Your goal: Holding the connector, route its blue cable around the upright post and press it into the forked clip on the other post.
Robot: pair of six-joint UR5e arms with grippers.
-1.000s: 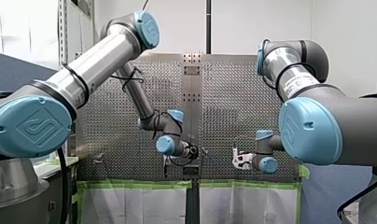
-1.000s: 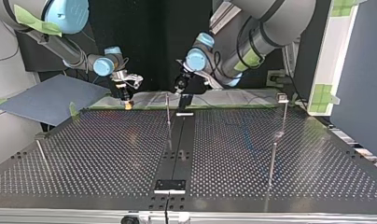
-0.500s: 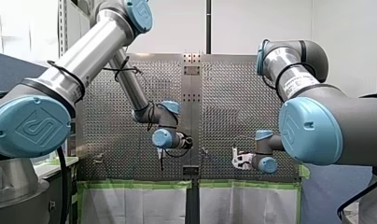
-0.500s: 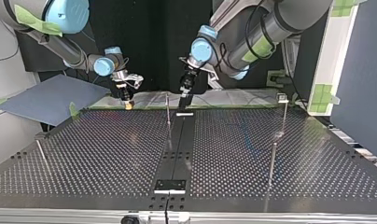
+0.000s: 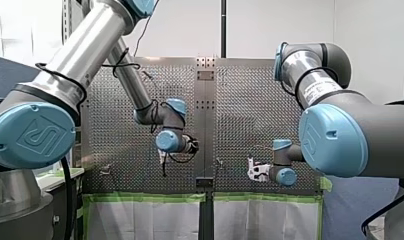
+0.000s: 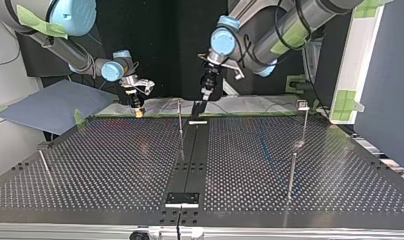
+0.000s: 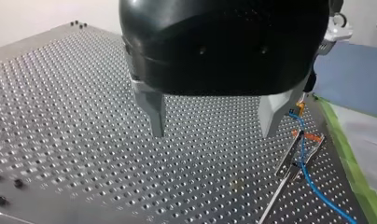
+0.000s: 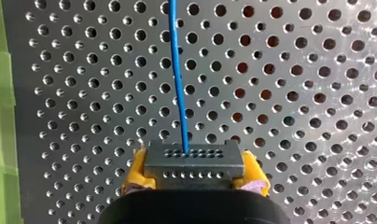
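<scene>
The grey connector (image 8: 193, 159) sits between the yellow pads of my right gripper (image 8: 193, 173), which is shut on it. Its blue cable (image 8: 177, 74) runs straight ahead over the perforated plate. In the top view my right gripper (image 6: 135, 104) hangs low at the table's far edge, on the left. My left gripper (image 7: 214, 133) is open, with nothing between its metal fingers (image 7: 155, 114). It hovers above the plate, and the blue cable (image 7: 312, 184) runs off to one side past a thin post (image 7: 285, 169). In the top view my left gripper (image 6: 204, 96) is above the black centre strip.
Thin upright posts stand on the table: one by the centre strip (image 6: 180, 119), one with a clip on top at the far right (image 6: 304, 117), one nearer (image 6: 292, 172), and a leaning one at the left (image 6: 44, 165). A blue-grey sheet (image 6: 52, 105) lies beyond the left corner.
My left arm has lifted and swung its gripper towards the front view's left, the top view's right. My right arm and the connector have stayed put.
</scene>
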